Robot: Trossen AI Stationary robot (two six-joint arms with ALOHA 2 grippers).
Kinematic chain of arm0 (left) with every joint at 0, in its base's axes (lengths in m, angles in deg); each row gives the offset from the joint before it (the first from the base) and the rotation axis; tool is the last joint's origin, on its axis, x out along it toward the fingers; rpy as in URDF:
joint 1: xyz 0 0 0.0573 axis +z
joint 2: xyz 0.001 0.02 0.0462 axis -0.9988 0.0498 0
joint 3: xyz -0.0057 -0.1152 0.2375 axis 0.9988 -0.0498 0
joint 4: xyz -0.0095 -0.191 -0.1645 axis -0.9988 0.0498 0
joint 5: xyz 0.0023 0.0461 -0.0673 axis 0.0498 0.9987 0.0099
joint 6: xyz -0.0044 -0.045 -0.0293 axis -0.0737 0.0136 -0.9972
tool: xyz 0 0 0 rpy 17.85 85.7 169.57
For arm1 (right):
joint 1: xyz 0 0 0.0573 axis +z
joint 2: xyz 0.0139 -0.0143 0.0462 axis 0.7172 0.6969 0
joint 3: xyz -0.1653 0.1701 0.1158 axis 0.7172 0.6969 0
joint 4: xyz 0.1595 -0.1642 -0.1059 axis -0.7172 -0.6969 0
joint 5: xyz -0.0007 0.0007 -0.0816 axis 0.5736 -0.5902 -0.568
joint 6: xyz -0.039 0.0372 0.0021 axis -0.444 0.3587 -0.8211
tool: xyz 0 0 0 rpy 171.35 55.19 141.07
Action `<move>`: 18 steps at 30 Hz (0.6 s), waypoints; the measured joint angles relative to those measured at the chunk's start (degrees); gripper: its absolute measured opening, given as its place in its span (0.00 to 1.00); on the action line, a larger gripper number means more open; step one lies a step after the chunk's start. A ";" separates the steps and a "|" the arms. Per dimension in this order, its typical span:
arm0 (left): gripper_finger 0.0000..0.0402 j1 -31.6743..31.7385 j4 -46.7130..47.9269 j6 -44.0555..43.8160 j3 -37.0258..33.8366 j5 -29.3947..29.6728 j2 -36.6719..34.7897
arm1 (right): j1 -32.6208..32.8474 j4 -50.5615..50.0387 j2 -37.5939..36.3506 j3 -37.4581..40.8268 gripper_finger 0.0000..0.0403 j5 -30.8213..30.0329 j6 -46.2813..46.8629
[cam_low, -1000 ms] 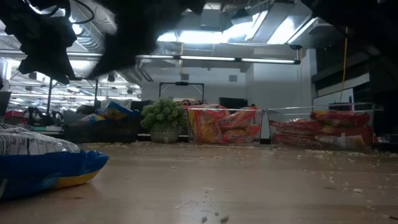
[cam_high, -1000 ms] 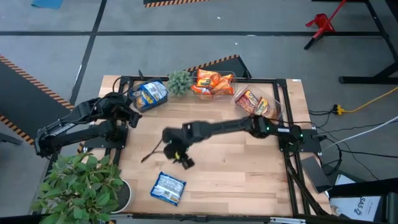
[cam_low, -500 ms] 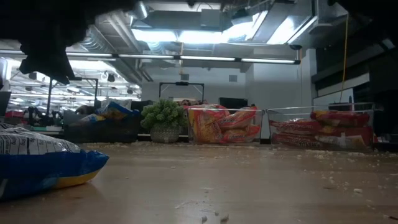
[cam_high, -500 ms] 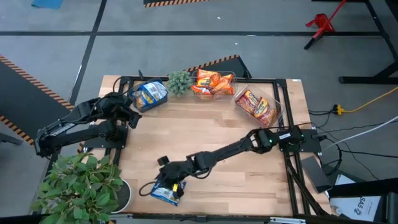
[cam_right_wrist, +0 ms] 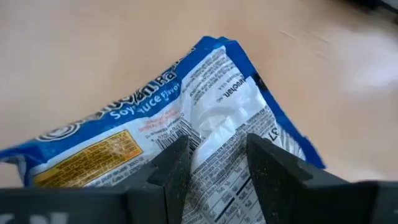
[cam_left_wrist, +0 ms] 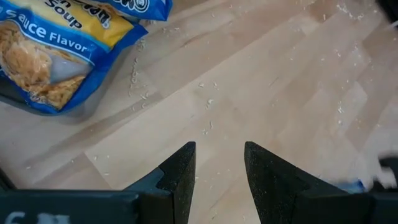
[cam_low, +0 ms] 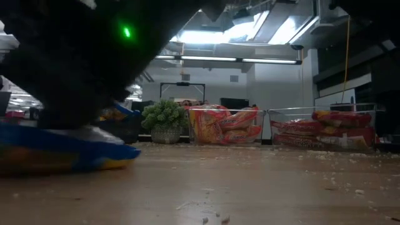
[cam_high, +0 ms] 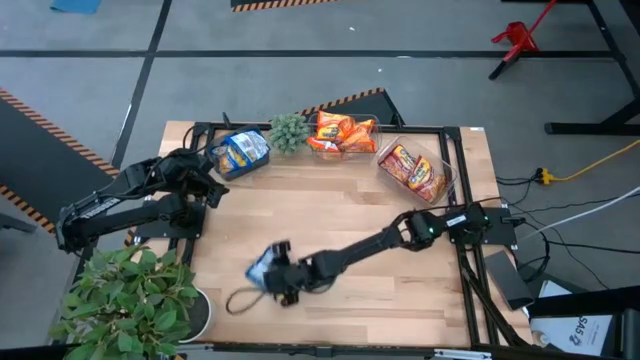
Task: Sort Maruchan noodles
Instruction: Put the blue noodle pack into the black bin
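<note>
One blue-and-white noodle packet sits near the table's near edge, under my right gripper, which is shut on it. My left gripper waits open over bare wood at the table's left side, beside the bin of blue packets. At the far edge, orange packets and red packets lie in clear bins. My right gripper pinches the blue-and-white packet between its two fingers, on the crinkled white printed face near its middle, coming from above and slanting toward the near-left corner. The packet looks tipped up in the high view; whether it is clear of the table I cannot tell.
A small green plant stands between the blue and orange bins. A large leafy plant fills the near-left corner beside the packet. A black frame edges the table. Crumbs dot the open wood in the middle.
My right arm has swung from the table's middle toward the near-left corner and come down onto the blue-and-white packet. The packet, which lay flat by the near edge, now sits a little farther from that edge and tipped, under the gripper.
</note>
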 joint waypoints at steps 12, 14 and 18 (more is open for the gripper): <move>0.33 0.00 -0.02 -3.03 0.00 0.09 -0.02 | -12.59 -25.83 -0.21 -10.87 0.38 0.30 8.62; 0.33 0.00 -0.02 -3.06 0.00 0.02 -0.02 | -14.41 -28.85 -1.96 -11.92 0.38 4.65 11.30; 0.33 -0.02 -0.02 -4.42 0.00 -0.02 -0.02 | -17.47 -39.01 -10.08 -10.63 0.38 7.97 21.83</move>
